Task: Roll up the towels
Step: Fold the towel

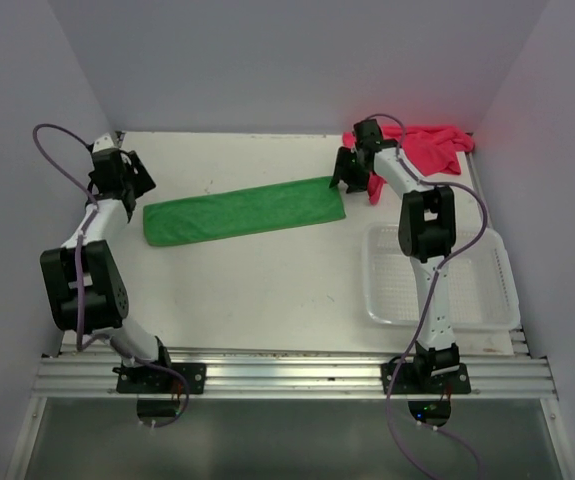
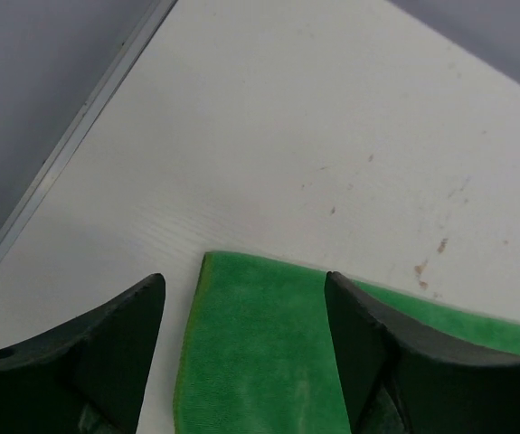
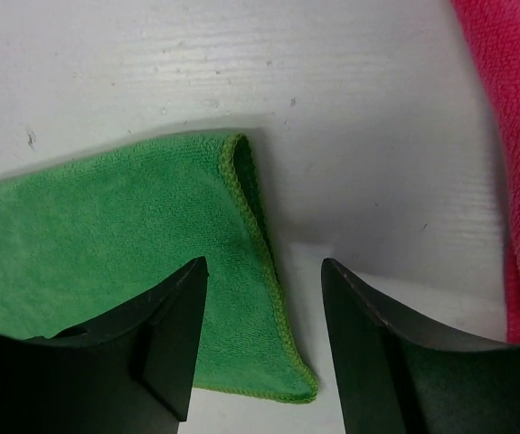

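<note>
- The left claw (image 1: 125, 175) stands wide and holds nothing. The left end of the green towel (image 1: 245, 210) lies flat on the worktop (image 1: 267, 290) well below it.
- The right claw (image 1: 353, 175) is wide too and empty. The right end of the green towel lies under it, with one corner between its fingers.
- The pink-red towel (image 1: 432, 148) lies crumpled just to the right of the right claw, apart from the green one.
- The clear basket (image 1: 487, 290) sits behind the right claw, towards the arm bases.
</note>
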Robot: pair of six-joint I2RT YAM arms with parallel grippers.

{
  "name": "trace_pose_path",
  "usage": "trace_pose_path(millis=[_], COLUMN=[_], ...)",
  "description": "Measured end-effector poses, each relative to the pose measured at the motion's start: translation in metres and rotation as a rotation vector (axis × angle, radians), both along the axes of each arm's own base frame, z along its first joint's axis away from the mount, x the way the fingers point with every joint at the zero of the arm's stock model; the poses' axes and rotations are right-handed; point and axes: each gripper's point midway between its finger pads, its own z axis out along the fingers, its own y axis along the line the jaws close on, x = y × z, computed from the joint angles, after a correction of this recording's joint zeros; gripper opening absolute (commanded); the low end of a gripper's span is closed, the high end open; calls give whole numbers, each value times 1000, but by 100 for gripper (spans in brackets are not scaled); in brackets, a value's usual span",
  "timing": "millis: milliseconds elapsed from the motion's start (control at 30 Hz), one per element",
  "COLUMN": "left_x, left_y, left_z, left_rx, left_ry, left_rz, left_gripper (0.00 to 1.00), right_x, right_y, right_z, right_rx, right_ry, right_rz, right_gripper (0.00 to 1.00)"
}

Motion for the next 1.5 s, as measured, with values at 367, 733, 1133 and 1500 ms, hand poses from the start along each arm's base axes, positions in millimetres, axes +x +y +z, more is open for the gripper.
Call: trace_pose_path(millis=[367, 733, 1133, 1500], left_x=[-27, -48, -79, -102], left_y=[-51, -118, -148, -179], left_z=[55, 54, 74, 64], left_rx=[-35, 15, -2, -41], left_ry=[-160, -147, -213, -179], left_rz=[-144, -322, -430, -545], left_gripper=[79, 79, 80, 81], right_x=[-33, -35, -31, -10], right_y=[25, 18, -40, -56], right_z=[-10, -12, 47, 137], right_rx=[-96, -179, -352, -409], right_ry=[29, 28, -25, -197], right_rz=[114, 97, 35, -11], right_gripper=[33, 0, 0, 0])
